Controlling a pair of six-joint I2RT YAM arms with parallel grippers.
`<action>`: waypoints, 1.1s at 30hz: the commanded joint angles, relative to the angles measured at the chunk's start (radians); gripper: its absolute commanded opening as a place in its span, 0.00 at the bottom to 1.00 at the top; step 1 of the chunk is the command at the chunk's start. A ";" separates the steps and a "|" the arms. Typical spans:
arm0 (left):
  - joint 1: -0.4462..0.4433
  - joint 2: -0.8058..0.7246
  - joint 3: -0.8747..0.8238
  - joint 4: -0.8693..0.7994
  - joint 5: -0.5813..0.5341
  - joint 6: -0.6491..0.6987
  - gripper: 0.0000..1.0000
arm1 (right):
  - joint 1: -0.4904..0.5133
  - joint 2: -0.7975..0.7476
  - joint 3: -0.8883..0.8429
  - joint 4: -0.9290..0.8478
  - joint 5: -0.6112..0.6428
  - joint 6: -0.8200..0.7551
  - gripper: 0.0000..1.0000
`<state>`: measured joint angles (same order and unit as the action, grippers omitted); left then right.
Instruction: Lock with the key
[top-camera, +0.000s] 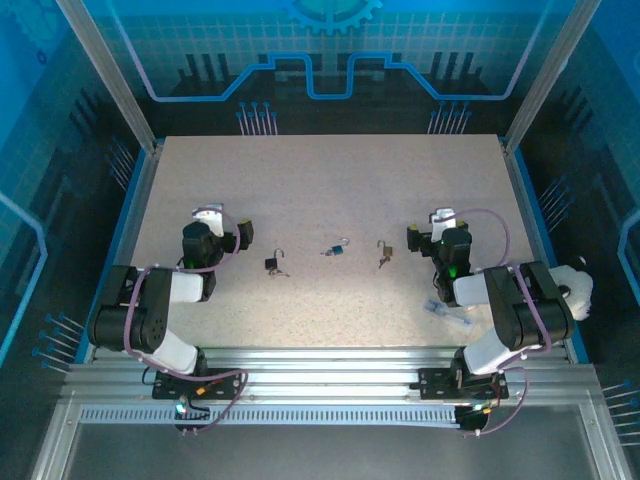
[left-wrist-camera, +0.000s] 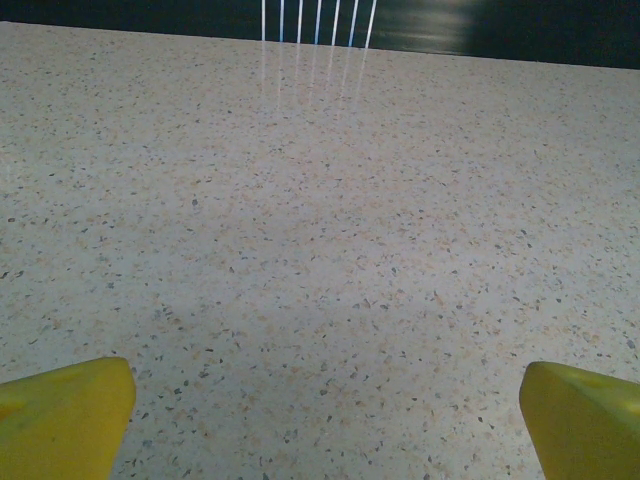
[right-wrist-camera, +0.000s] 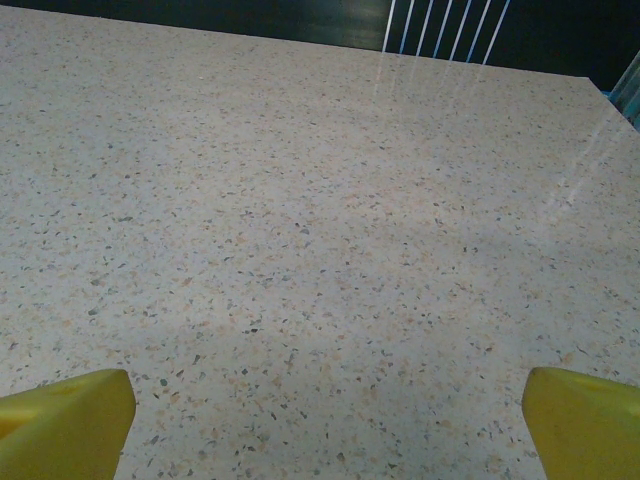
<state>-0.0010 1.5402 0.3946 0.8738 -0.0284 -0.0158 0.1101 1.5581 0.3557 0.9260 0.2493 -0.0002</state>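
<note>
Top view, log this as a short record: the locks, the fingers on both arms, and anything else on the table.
table: pale, speckled
locks: three in a row, mid-table
black lock: leftmost
blue lock: middle
brass lock: rightmost
shackles: look raised; too small to be sure
left fingers: wide apart, nothing between them
right fingers: wide apart, nothing between them
contact: no fingers touch a lock
other: blue item, front right of the table
</note>
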 joint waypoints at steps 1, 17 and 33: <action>0.010 0.009 -0.007 0.034 0.019 0.020 0.99 | -0.013 -0.015 0.025 0.004 -0.007 0.011 1.00; -0.044 -0.325 0.194 -0.464 -0.212 -0.272 0.99 | 0.205 -0.460 0.057 -0.225 0.140 -0.030 1.00; -0.087 -0.526 0.294 -1.140 -0.081 -0.843 0.99 | 0.258 -0.599 0.333 -0.856 -0.061 0.366 1.00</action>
<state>-0.0578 1.0145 0.6323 -0.0639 -0.0998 -0.8116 0.3199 0.9749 0.6163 0.2695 0.1490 0.3923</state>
